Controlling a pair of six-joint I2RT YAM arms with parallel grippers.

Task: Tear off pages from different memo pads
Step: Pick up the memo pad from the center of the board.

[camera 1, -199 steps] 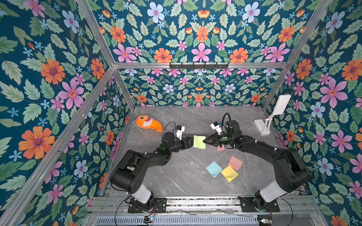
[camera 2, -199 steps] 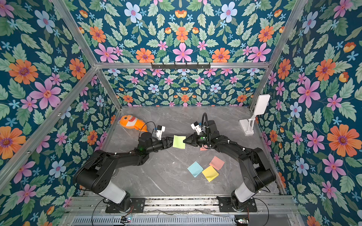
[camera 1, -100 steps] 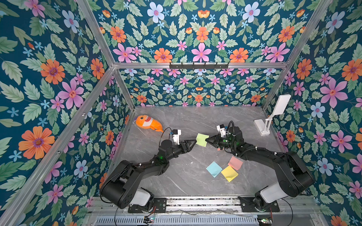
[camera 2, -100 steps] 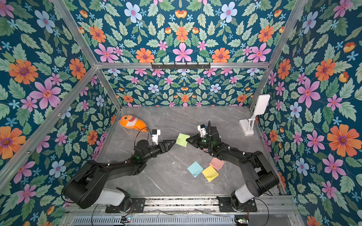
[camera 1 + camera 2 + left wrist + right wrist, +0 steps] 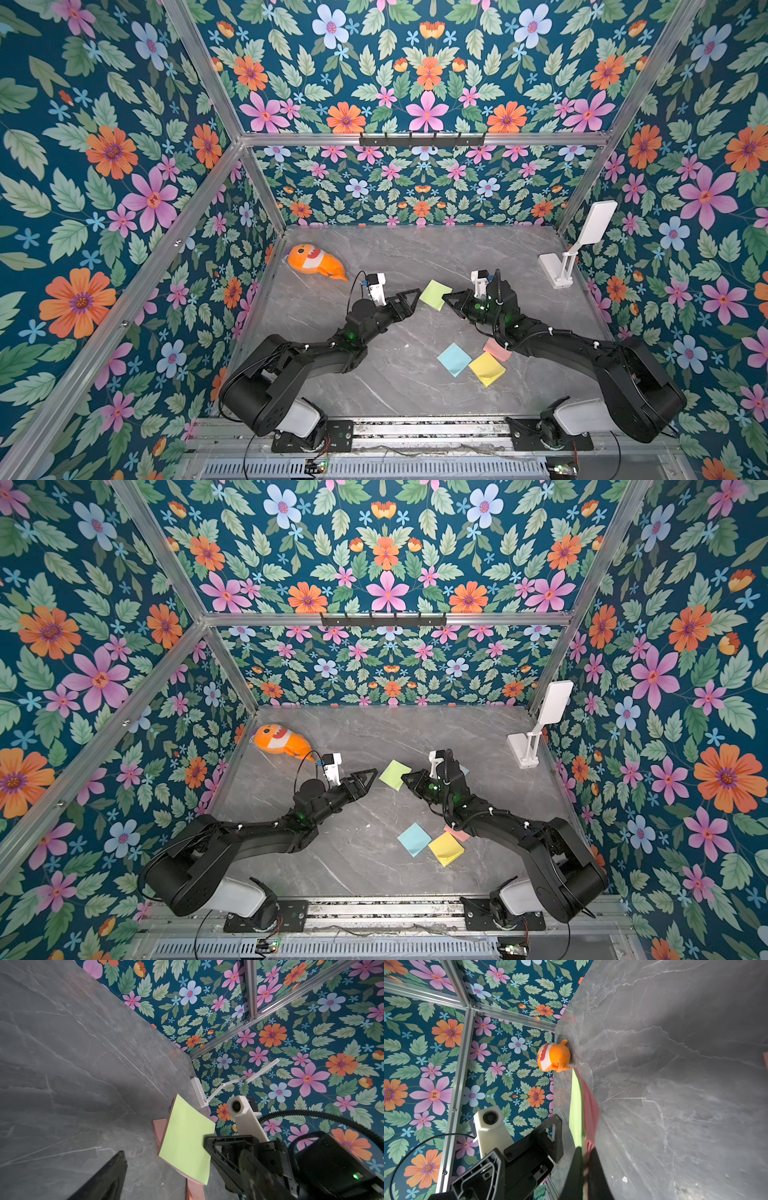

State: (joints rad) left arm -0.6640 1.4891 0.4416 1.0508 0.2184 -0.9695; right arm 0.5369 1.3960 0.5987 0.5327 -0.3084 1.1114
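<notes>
Now, the right gripper [image 5: 448,297] is pinched tight on one corner of the green memo pad [image 5: 435,294]. It holds the pad between the two arms, apparently clear of the table [image 5: 374,386]. The green face shows on one side, with pink layers [image 5: 160,1132] behind. The left gripper [image 5: 413,299] sits just beside the pad's free edge, jaws spread wide and empty (in its own wrist view both fingers show, far apart).

Here's the danger. That corner pinch is the only thing holding the pad. A pull from the left arm could drag the whole pad out of the right jaws instead of peeling one sheet. A deep bite could catch the pink layers along with the green and strip several at once. Thin paper may also rip from a sideways tug.

As for containers, there's no tray, box or bin in view. A blue square [image 5: 454,358], a yellow square [image 5: 487,368] and a pink square [image 5: 496,350] lie loose on the bare table by the right arm, the pink one partly under it. I cannot tell whether they are pages or pads.
</notes>
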